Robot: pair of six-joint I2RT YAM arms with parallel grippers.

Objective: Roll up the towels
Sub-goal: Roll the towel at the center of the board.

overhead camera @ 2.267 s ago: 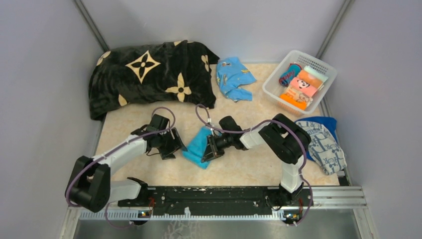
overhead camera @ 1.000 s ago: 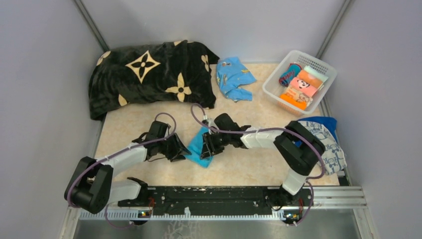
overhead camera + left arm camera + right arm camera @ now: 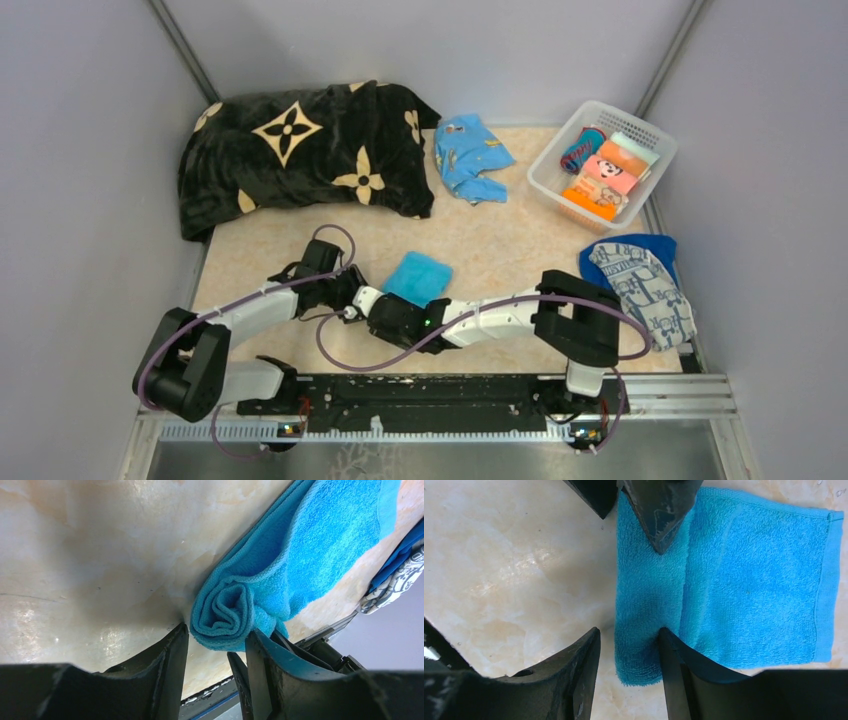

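My top camera sits high on the near side of the turquoise towel (image 3: 418, 277), looking down over the whole table (image 3: 500, 250). The left wrist camera peers low into its rolled end and the right wrist camera looks straight down onto it, both close. All three share it.
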